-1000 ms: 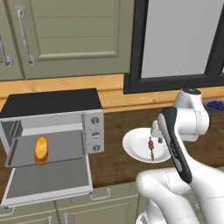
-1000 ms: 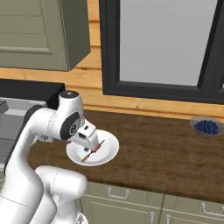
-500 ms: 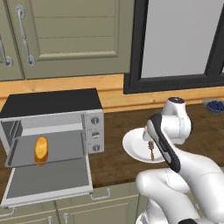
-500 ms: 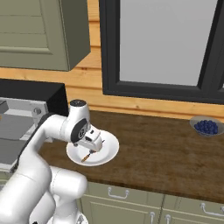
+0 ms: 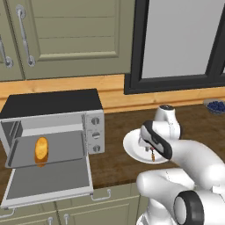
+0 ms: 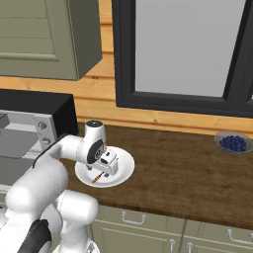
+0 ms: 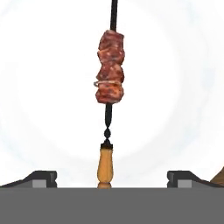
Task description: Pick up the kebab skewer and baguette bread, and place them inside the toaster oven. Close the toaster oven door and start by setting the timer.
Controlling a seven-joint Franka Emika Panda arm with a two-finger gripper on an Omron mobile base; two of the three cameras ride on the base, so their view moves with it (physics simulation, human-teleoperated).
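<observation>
Left base view: baguette bread point(image 5: 41, 149) lies on the tray inside the toaster oven point(image 5: 52, 132), its door point(image 5: 48, 181) dropped open. Right base view: tool point(image 6: 105, 163) low over the white plate point(image 6: 123, 170) on the desk point(image 6: 188, 173). Hand view: jaws wide, kebab skewer point(image 7: 109, 87) lying on the plate between them, ungripped.

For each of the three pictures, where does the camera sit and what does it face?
Left base view: behind the arm's left; faces toaster oven, baguette bread inside; arm lower right.
Right base view: behind its right; faces plate; arm lower left.
Hand view: above kebab skewer, open gripper.
Both base views share plate and skewer.
</observation>
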